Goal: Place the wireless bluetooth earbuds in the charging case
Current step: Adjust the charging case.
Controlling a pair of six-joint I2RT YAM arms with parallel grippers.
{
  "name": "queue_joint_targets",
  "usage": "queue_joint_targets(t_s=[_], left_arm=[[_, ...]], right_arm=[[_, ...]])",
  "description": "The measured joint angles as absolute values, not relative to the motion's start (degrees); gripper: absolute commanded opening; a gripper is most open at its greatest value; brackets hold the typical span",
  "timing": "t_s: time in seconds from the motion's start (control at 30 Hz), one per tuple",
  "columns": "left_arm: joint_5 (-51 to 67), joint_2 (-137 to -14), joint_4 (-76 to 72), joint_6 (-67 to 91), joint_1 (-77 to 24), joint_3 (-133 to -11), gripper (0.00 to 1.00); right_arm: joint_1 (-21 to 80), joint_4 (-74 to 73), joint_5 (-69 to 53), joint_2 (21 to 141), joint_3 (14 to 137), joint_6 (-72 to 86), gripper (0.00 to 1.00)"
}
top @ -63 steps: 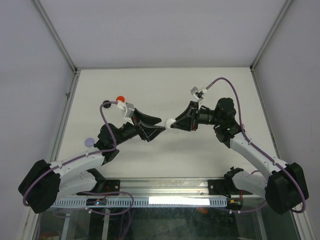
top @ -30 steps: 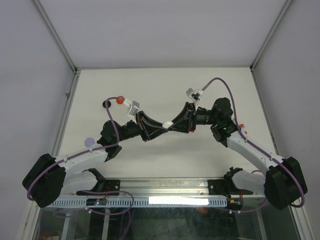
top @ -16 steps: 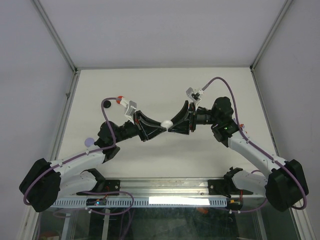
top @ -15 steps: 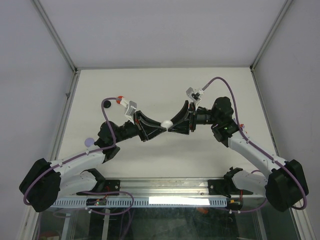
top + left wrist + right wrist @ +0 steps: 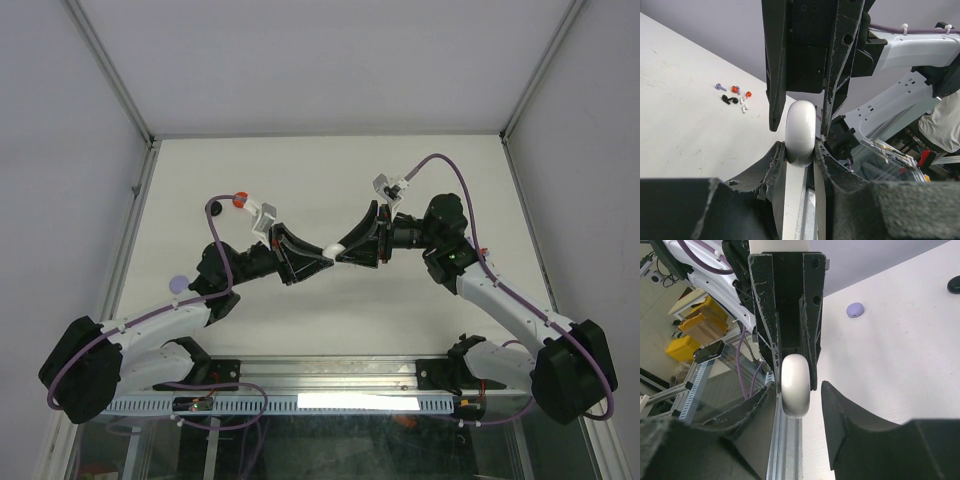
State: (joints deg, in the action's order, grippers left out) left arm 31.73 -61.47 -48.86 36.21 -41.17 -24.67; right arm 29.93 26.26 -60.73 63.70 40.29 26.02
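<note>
— White table [image 5: 300, 170] first: you brought both arms together above its middle, clear of the surface. Why?

— You staged a handover in the air. Your left gripper [image 5: 800, 159] was clamped tight on one end of the charging case [image 5: 801, 125], holding it edge-on. Your right gripper [image 5: 800, 395] straddled the other end with its jaws parted. One finger lay against the case and the other stood off it, so that gripper held nothing.

— And against the earliest frame?

— Then the grippers were already close together and the case sat in your right gripper alone. By this moment it had crossed to the left one.

— The earbuds?

— Small coloured pieces [image 5: 735, 95] lay clustered on the table, well apart from the case. They were too small to tell which were earbuds. The case looked closed, so insertion was judged not yet begun.
</note>
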Motion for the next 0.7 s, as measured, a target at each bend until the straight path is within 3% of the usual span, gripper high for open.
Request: queue_joint_targets(t_s=[0.23,0.33,0.53,0.7], left_arm=[[33.1,-61.98,-48.64,36.21,-41.17,-24.67,0.0],[33.36,-62.04,-48.18,36.21,-41.17,-24.67,0.0],[33.61,-62.17,-48.05,36.23,-41.17,-24.67,0.35],[33.54,-62.76,-48.36,36.6,-41.19,-24.67,0.42]], right_arm=[[29.93,26.28,-60.75,63.7,40.29,26.0,0.35],[29.93,26.3,-60.93,63.7,40.29,26.02,0.24],[29.93,26.26,-61.54,63.7,40.29,26.02,0.07],[29.95,26.28,-61.56,63.66,40.29,26.0,0.05]])
